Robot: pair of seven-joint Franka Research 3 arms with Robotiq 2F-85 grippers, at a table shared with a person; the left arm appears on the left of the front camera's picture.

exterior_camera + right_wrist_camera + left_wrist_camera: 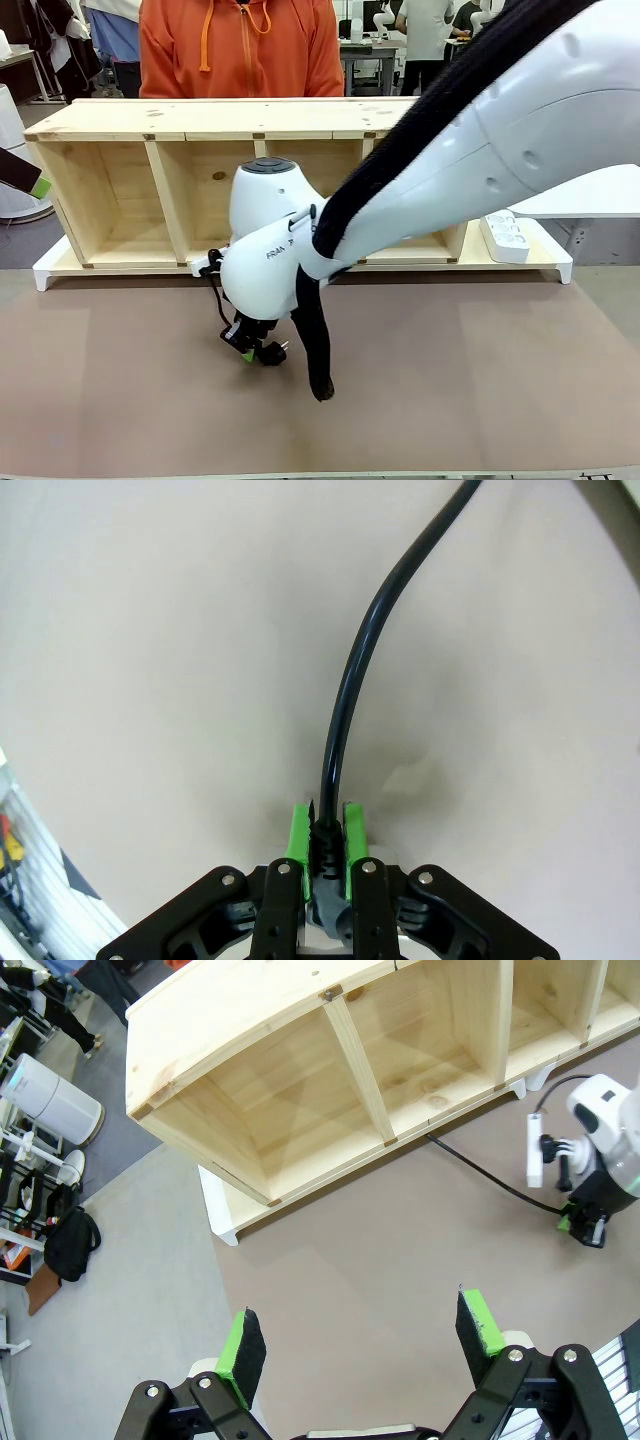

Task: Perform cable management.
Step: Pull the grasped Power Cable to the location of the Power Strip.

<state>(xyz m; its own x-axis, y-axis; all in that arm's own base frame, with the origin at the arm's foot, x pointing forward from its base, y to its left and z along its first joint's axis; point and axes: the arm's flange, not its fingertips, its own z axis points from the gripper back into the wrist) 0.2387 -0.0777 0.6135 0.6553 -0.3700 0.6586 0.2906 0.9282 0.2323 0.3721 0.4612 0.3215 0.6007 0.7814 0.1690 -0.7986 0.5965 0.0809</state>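
The brown worktop [500, 390] spreads wide on both sides of the right hand [250, 352], low over it. Behind stands a wooden shelf [200, 118] with open compartments; a white power strip [505, 237] lies by its right end. The thin black cable [350, 690] runs from the shelf's foot across the worktop into the right hand, clenched on it near the plug [274, 351]. The left hand [360, 1345] hangs released above.

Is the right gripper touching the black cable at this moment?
Touching. The right wrist view shows the right gripper closed on the cable, with both green pads pressed against its sides.
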